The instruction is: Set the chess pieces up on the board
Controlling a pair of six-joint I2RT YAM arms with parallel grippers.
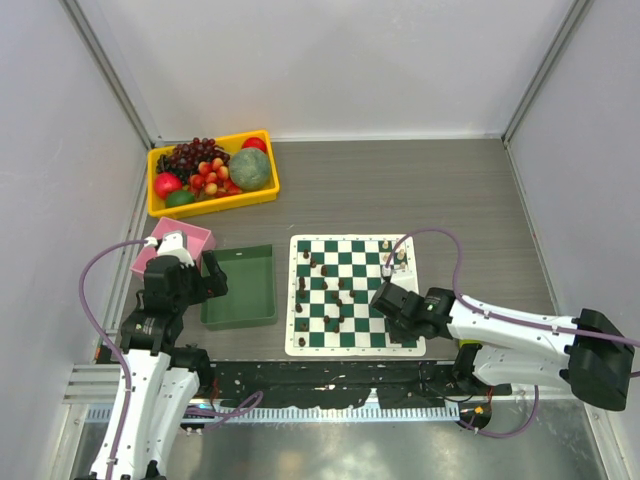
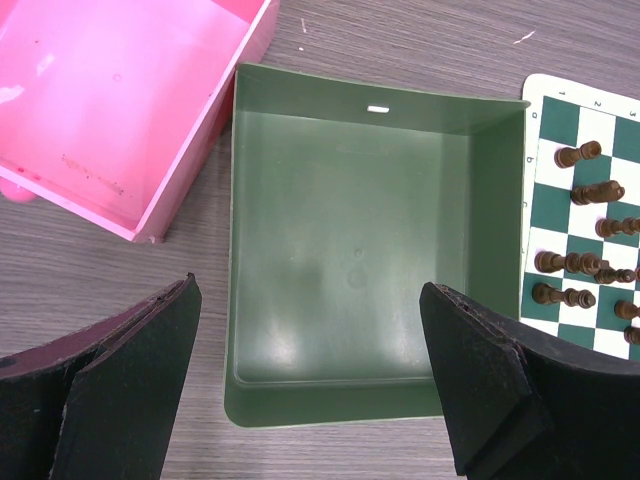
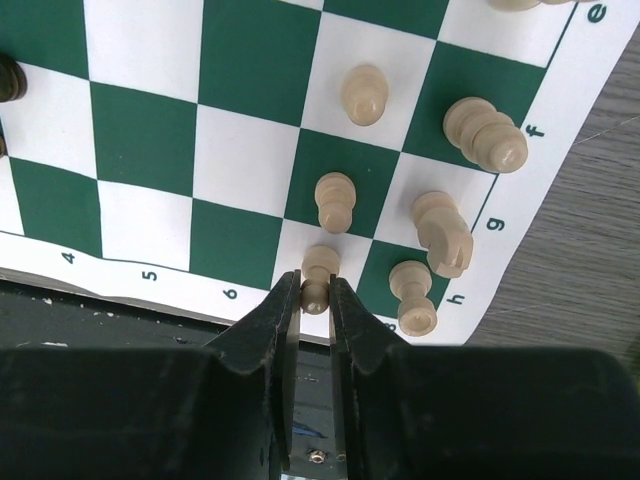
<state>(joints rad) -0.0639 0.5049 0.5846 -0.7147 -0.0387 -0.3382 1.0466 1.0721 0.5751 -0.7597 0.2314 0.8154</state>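
The green-and-white checked board [image 1: 355,295] lies in the middle of the table. Dark pieces [image 1: 325,290] stand scattered on its left half and show at the right edge of the left wrist view [image 2: 585,190]. Cream pieces [image 3: 470,130] stand near the board's right edge. My right gripper [image 3: 315,290] is shut on a cream pawn [image 3: 318,270] over the white square by the board's near edge, in file h. In the top view it hovers over the board's right front [image 1: 390,297]. My left gripper [image 2: 310,380] is open and empty above the green tray [image 2: 350,240].
A pink bin [image 1: 172,245] sits left of the green tray [image 1: 240,287]. A yellow bin [image 1: 212,172] with fruit stands at the back left. A black strip and a metal rail run along the near table edge.
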